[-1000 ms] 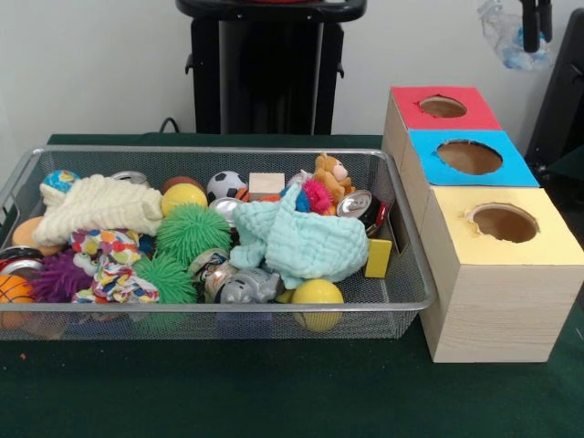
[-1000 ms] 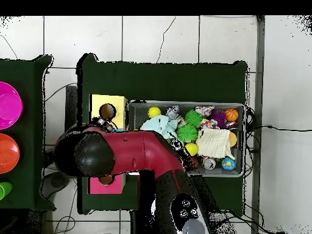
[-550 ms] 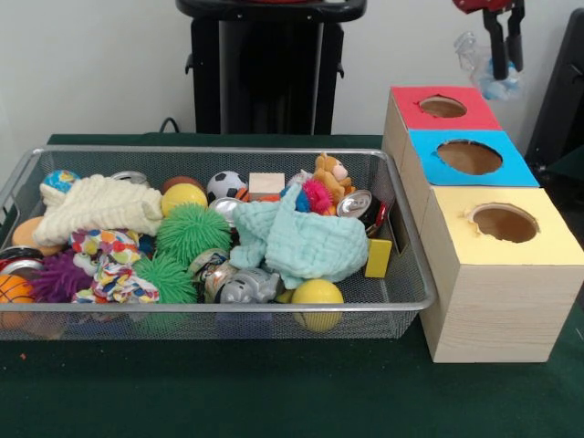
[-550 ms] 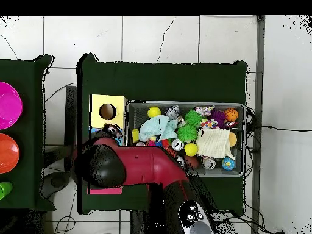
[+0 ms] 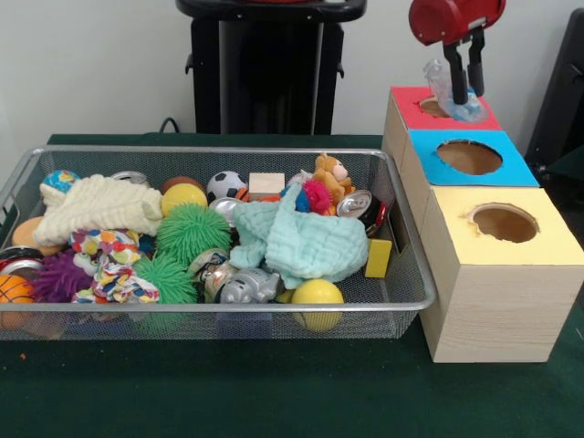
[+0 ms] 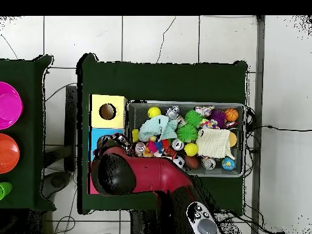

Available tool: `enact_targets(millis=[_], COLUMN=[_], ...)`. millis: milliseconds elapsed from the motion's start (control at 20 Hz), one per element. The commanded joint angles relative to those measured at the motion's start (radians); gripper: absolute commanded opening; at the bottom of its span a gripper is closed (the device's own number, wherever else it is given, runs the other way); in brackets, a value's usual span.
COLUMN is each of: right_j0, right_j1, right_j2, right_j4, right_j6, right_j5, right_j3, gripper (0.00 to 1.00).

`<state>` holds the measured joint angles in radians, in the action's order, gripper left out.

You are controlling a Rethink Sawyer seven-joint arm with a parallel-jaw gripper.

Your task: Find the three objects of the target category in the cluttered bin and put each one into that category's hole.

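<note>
**A:** Front view first. What is the arm doing?

**B:** The pincer (image 5: 464,84) hangs over the red-topped box (image 5: 444,108), its two black fingers clamped on a crumpled clear plastic bottle (image 5: 453,92). The bottle's lower end sits right at the red box's round hole.

**A:** And the other boxes?

**B:** A blue-topped box (image 5: 470,157) stands just in front of the red one, a yellow-topped box (image 5: 504,228) nearest the camera. Each has a round hole, and the three touch in a row on the green table (image 5: 274,392).

**A:** The bin?

**B:** The wire mesh bin (image 5: 210,315) lies just left of the boxes, crowded. A mint cloth (image 5: 306,242) is heaped at centre, a cream cloth (image 5: 96,208) at left. Two green spiky balls (image 5: 187,233), a purple spiky ball (image 5: 59,276), a yellow ball (image 5: 317,294), a small soccer ball (image 5: 225,185), a crushed can (image 5: 358,205) and an orange plush toy (image 5: 330,175) are among the clutter.

**A:** From overhead?

**B:** The red arm (image 6: 143,175) stretches across the lower left, its black elbow covering the red box and most of the blue one. The pincer and bottle are hidden beneath it. The yellow-topped box (image 6: 108,111) is clear, beside the bin (image 6: 186,138). Pink (image 6: 9,105) and orange (image 6: 7,153) discs sit on a separate table at far left.
</note>
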<state>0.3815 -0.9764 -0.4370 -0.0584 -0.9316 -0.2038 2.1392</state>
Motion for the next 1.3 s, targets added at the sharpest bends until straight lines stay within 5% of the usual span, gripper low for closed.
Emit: enact_targets(millis=[50,450,1300], right_j0=[0.017,-0.07,-0.091], right_j1=[0.08,0.124,0.21], right_j2=[-0.021,0.038,0.075], right_j4=[0.011,-0.016,0.001], right_j6=[-0.285,-0.286,-0.26], right_j5=[0.13,0.164,0.249], right_j3=[0.091,0.055,0.029], gripper=[0.0,0.0,0.0])
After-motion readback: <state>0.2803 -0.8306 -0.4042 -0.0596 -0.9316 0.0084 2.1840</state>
